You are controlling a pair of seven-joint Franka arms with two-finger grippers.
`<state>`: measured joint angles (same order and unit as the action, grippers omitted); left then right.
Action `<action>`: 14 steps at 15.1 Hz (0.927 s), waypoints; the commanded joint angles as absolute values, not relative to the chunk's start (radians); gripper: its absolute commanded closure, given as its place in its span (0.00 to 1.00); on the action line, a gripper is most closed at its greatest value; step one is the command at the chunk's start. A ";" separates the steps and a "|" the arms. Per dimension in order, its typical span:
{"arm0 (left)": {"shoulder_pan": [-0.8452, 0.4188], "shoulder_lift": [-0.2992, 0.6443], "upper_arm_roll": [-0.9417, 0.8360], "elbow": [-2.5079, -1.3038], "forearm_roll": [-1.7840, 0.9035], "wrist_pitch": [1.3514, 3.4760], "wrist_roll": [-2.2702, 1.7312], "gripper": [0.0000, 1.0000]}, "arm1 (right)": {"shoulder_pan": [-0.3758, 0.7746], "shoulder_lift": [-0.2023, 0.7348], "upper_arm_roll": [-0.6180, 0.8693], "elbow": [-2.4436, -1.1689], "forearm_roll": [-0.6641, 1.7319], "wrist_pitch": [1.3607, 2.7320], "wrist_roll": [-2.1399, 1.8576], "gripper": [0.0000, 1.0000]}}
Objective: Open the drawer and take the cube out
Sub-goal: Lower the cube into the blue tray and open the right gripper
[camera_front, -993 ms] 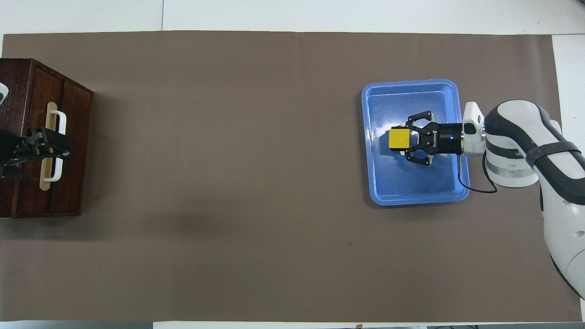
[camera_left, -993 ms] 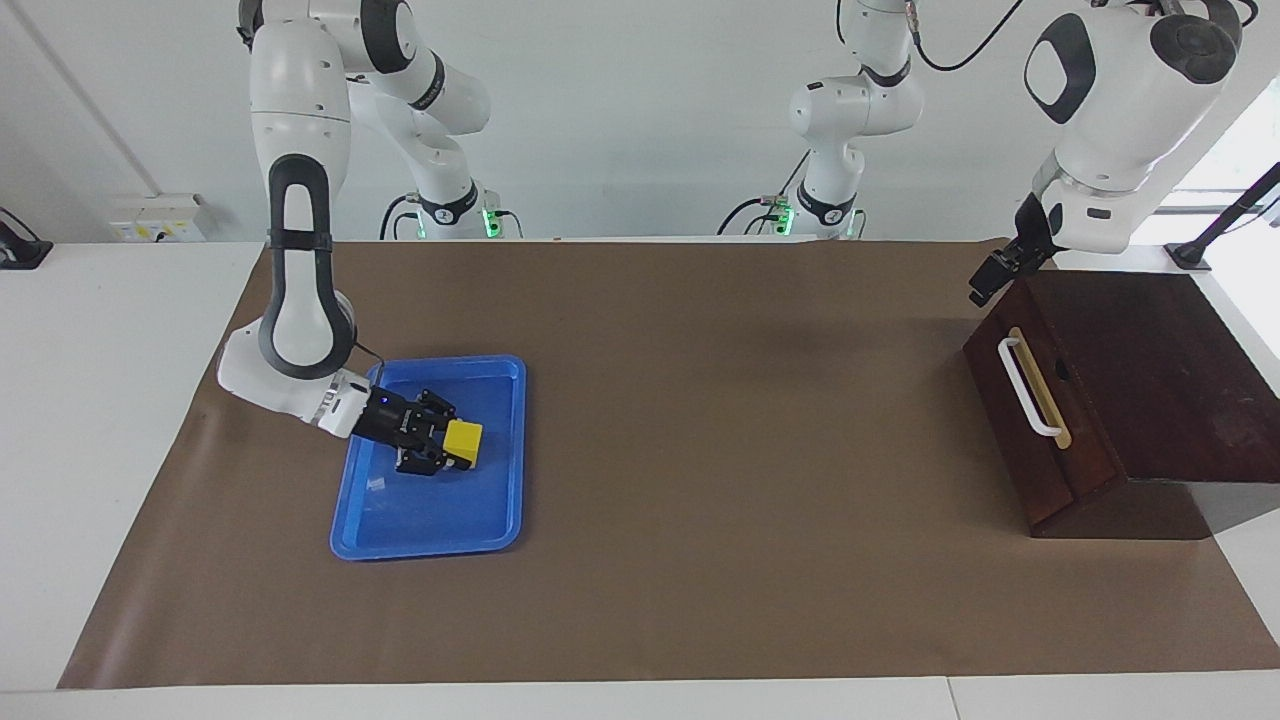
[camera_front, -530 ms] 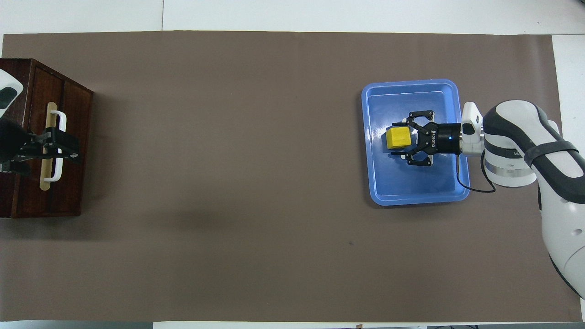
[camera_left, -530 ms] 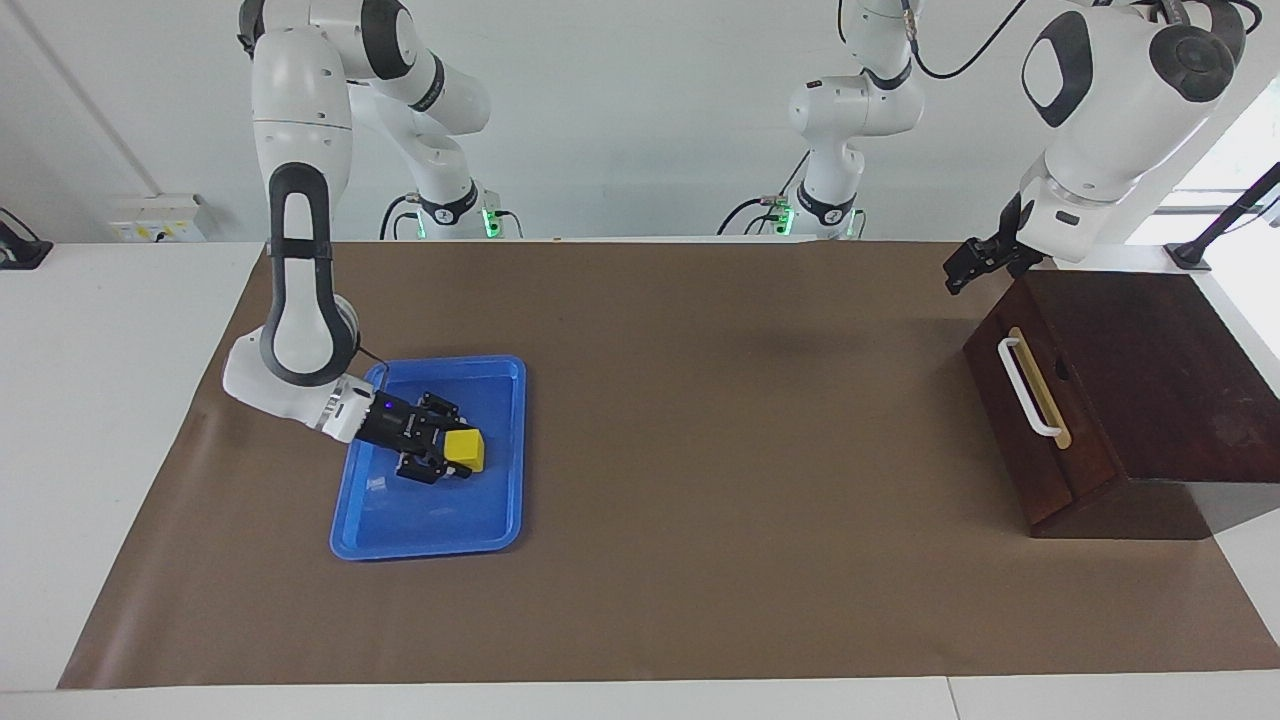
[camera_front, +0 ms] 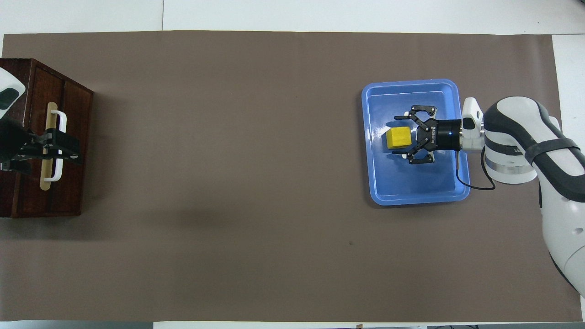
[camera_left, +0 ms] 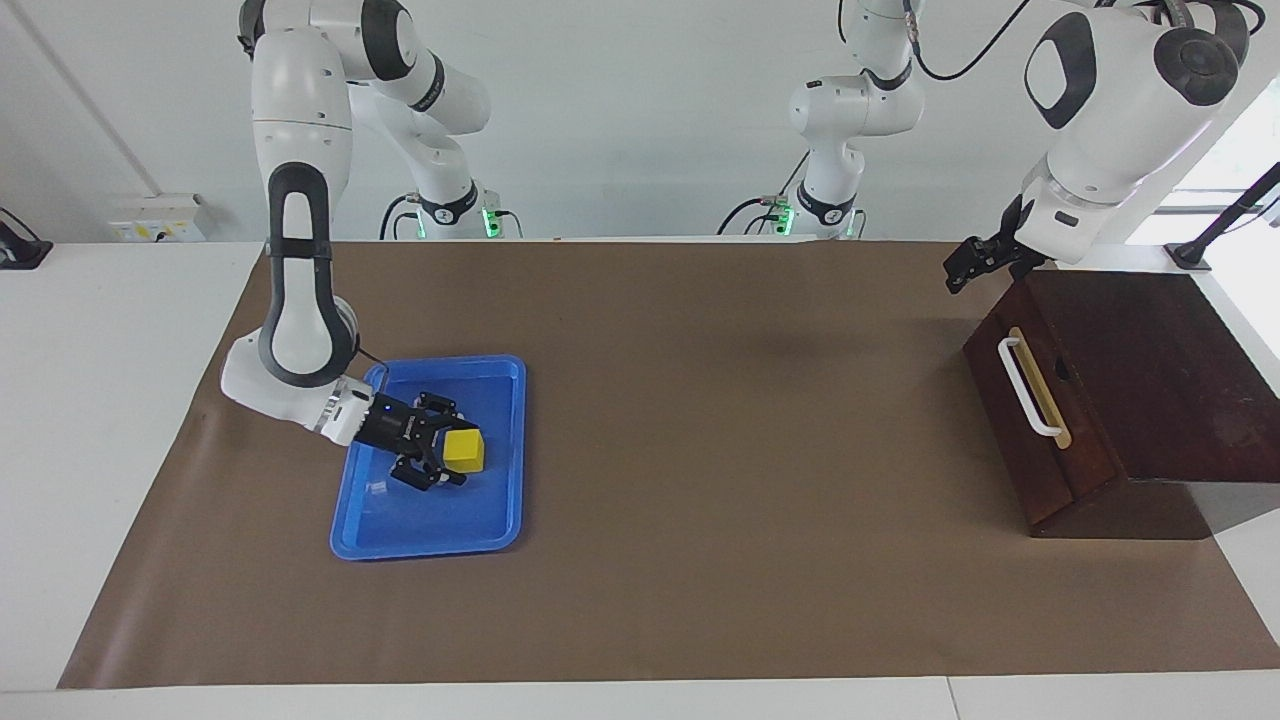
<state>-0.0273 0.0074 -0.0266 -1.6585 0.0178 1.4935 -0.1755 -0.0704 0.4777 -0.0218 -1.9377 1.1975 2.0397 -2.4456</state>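
The yellow cube [camera_left: 464, 449] [camera_front: 398, 137] lies in the blue tray [camera_left: 500, 520] [camera_front: 411, 194] toward the right arm's end of the table. My right gripper [camera_left: 452, 450] [camera_front: 398, 137] is low in the tray and open, its fingers on either side of the cube without gripping it. The dark wooden drawer [camera_left: 1085, 425] [camera_front: 75, 183] with the white handle [camera_left: 1028, 388] [camera_front: 59, 119] is shut in the cabinet [camera_left: 1160, 370] at the left arm's end. My left gripper [camera_left: 965, 268] [camera_front: 64, 148] is up in the air over the drawer's front.
A brown mat [camera_left: 700, 450] covers the table between the tray and the cabinet. White table shows around the mat's edges [camera_left: 110, 400].
My right gripper has opened and let go of the cube, which now rests in the tray. My left gripper has shifted slightly toward the table's middle.
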 commanded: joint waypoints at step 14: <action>-0.025 0.012 -0.011 -1.597 0.014 1.430 -0.126 0.00 | 0.008 0.094 -0.017 -1.881 0.686 1.948 -1.398 0.00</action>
